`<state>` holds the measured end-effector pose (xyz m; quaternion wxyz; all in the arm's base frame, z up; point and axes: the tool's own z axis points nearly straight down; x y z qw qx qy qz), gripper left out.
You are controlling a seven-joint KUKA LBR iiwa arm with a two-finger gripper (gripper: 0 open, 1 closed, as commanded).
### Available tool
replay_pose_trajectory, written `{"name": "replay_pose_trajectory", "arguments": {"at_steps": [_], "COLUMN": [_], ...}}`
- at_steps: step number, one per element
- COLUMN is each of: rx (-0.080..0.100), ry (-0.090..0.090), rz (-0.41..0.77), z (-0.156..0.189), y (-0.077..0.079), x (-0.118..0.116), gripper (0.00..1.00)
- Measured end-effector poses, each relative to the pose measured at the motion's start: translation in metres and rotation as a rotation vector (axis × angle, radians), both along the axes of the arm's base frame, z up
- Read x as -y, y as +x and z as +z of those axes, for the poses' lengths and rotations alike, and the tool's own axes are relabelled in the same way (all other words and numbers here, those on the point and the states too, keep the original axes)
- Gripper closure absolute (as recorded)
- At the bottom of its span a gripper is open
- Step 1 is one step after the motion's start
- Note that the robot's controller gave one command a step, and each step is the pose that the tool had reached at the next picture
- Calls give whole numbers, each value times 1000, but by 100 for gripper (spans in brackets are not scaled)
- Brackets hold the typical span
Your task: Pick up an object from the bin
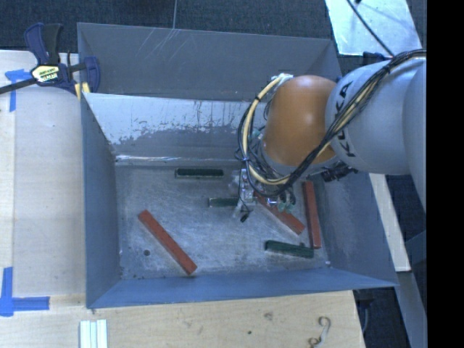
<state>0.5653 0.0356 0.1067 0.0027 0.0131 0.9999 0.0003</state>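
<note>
My gripper (245,207) hangs low over the middle of the bin floor, its fingertips just above the surface. A short dark green stick (221,202) lies right at the fingertips, to their left. A red-brown stick (285,217) runs out from under the gripper toward the lower right. Further back lies another dark green stick (199,172). Nothing shows between the fingers.
A long red-brown bar (167,241) lies diagonally at the front left of the bin. A dark green piece (288,249) rests at the front right, and a red-brown bar (312,214) runs along the right wall. The arm with its orange cover and cables overhangs the right side.
</note>
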Motion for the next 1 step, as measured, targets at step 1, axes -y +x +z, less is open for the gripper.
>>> {"name": "replay_pose_trajectory", "arguments": {"at_steps": [1], "rx": [2], "ry": [0], "rz": [-1], "z": [3], "y": [1], "x": [0], "gripper": [100]}}
